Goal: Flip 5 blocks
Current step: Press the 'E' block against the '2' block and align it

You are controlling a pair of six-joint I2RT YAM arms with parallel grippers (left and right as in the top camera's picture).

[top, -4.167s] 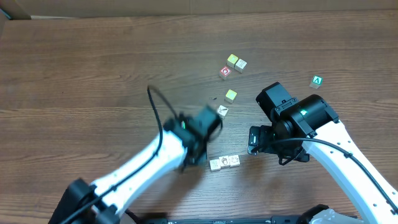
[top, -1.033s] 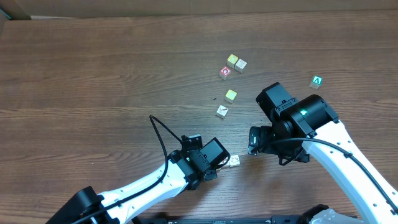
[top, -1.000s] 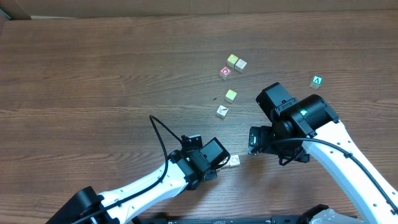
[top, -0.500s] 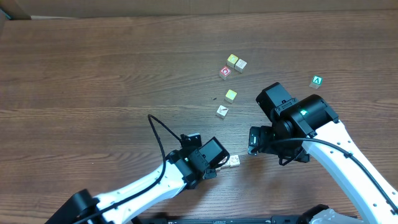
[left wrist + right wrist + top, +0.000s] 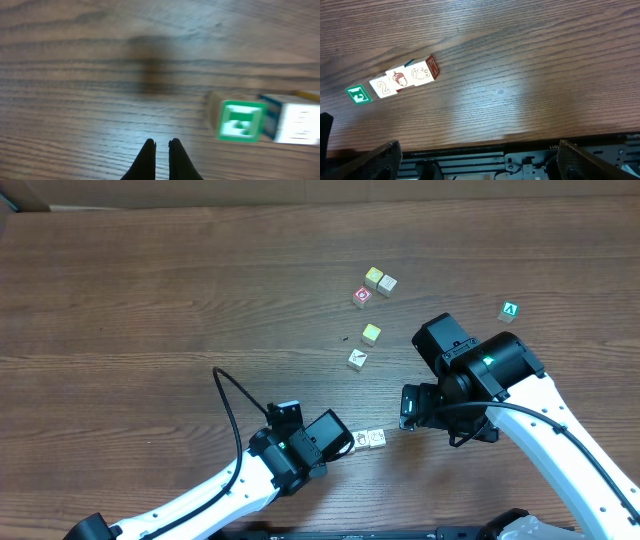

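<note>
Hovering shut beside a short row of blocks.
The left gripper (image 5: 161,145) has its fingertips pinched together on nothing, above the bare wooden table (image 5: 75,100). The row of blocks (image 5: 368,439) lies just to its right, the cubes touching side by side. The right gripper (image 5: 479,146) stands spread wide and empty beyond that row. The red-marked block (image 5: 362,296) sits farther back among scattered cubes.

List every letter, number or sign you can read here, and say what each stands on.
"A": on the green cube, apart at the right.
"2": top of the white block beside the acorn block.
"E": green-framed top of the block next to that white block.
Red side face of the fourth block there: too small to read.
</note>
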